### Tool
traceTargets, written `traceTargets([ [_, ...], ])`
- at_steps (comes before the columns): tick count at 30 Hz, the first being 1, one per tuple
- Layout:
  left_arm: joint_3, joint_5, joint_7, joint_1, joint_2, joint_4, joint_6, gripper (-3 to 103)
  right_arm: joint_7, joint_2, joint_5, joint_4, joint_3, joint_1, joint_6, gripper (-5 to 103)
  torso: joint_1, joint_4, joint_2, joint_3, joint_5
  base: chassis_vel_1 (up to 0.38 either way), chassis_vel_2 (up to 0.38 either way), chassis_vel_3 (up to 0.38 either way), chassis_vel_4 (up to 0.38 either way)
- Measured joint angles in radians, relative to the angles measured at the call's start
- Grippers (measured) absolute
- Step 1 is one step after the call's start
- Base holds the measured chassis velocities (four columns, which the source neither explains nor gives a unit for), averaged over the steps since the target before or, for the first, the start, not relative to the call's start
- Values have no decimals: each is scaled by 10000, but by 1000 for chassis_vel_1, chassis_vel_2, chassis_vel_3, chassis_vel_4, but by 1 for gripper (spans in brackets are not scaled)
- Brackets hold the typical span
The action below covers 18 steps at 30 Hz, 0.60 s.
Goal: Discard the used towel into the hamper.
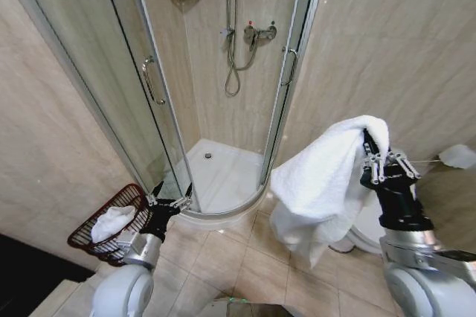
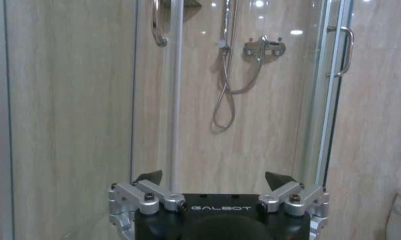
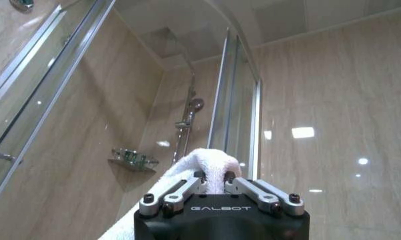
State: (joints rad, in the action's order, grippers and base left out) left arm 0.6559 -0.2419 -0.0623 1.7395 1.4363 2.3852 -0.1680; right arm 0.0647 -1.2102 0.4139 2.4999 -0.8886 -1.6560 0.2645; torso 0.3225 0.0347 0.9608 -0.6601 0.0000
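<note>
The used towel (image 1: 320, 183), white and thick, hangs in folds from my right gripper (image 1: 370, 155), raised at the right of the head view. In the right wrist view that gripper (image 3: 214, 177) is shut on a bunched corner of the towel (image 3: 210, 161). The hamper (image 1: 126, 192), a dark reddish-brown wire basket, stands on the floor at the lower left against the wall, with a white cloth (image 1: 111, 222) lying inside. My left gripper (image 1: 167, 202) sits low just right of the hamper; in its wrist view it (image 2: 214, 177) is open and holds nothing.
A curved glass shower enclosure (image 1: 223, 109) with door handles fills the middle, its white tray (image 1: 223, 175) on the floor. A white toilet (image 1: 364, 231) stands behind the towel at the right. Beige floor tiles (image 1: 245, 265) lie between the hamper and the toilet.
</note>
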Motion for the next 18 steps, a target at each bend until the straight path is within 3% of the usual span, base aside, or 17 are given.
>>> traceTargets([
  [18, 0, 0, 0, 0, 0, 0, 0, 100, 78, -31, -53, 0, -12, -1, 0, 8, 417, 0, 930, -513, 0, 0, 0, 0, 0],
])
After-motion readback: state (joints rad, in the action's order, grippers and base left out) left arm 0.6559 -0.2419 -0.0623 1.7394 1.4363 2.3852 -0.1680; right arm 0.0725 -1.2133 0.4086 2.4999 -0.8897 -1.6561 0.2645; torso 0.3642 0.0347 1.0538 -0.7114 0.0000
